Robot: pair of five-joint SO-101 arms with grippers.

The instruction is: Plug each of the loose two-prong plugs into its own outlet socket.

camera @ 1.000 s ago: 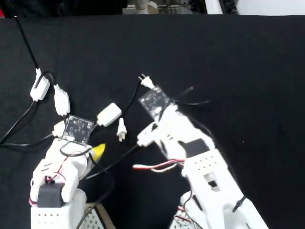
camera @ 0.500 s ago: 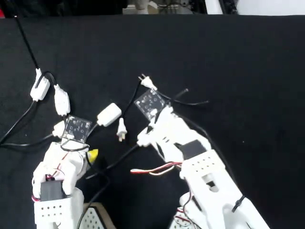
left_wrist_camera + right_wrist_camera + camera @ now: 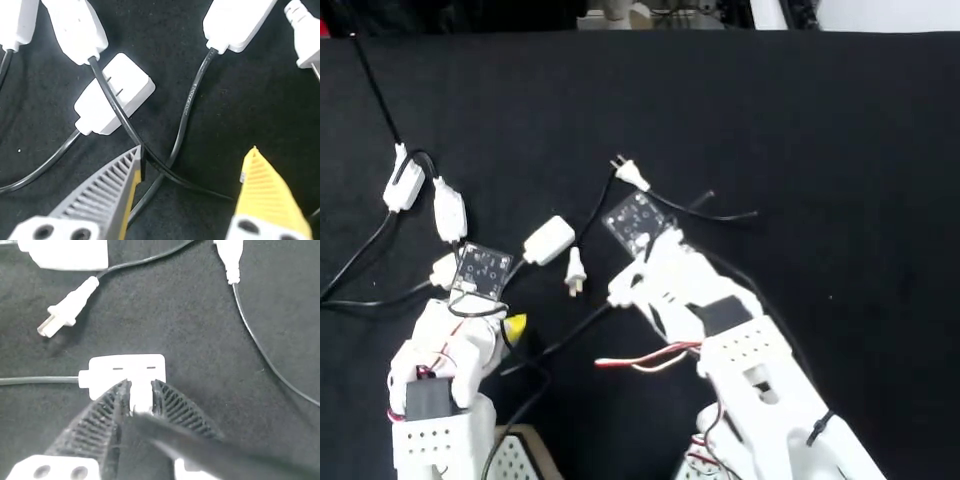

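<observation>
Plugs are seated in the two sockets at the far left; the near plug (image 3: pixel 574 271) and far plug (image 3: pixel 630 172) lie loose mid-worktop. My right tool (image 3: pixel 140 385) pinches a white plug at a white socket (image 3: pixel 127 369), while my left tool (image 3: pixel 195 150) gapes over crossed cables (image 3: pixel 186 105). I judge the held plug and the two loose ones are left.

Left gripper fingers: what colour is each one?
The left gripper has one grey finger and one yellow; best in the left wrist view.
</observation>
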